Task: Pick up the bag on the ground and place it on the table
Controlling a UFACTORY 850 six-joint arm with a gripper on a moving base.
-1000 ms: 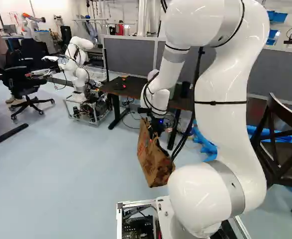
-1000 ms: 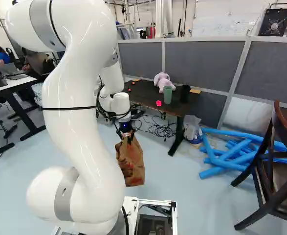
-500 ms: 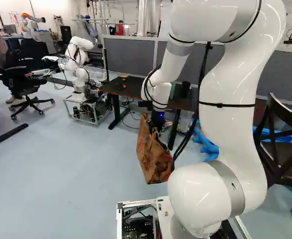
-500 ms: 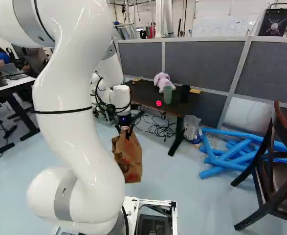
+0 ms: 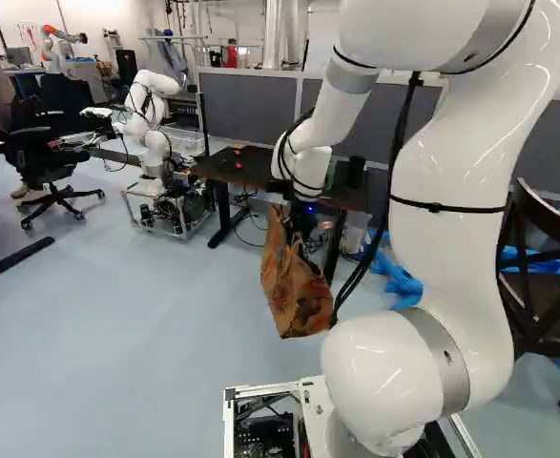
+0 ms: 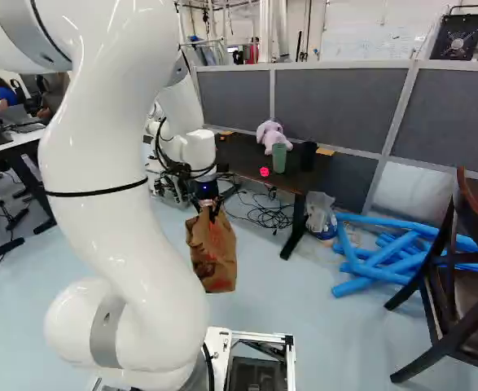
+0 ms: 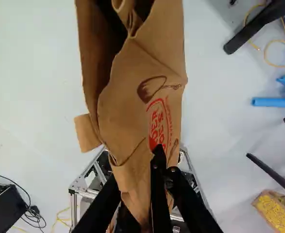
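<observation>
The brown paper bag (image 6: 213,257) is held above the floor (image 6: 304,342), its upper part clenched between the fingers of the end effector (image 6: 208,212). From the bag in the right base view, the table (image 6: 243,155) is seen at one o'clock, with a pink plush toy (image 6: 271,134), a green cup (image 6: 279,157) and a black cup (image 6: 308,155) set on it. A pale plastic bag (image 6: 318,213) is found at two o'clock, blue tubes (image 6: 392,261) at three o'clock, beside a dark wooden chair (image 6: 458,297). In the left base view, another robot (image 5: 149,124) is seen between ten and eleven o'clock.
</observation>
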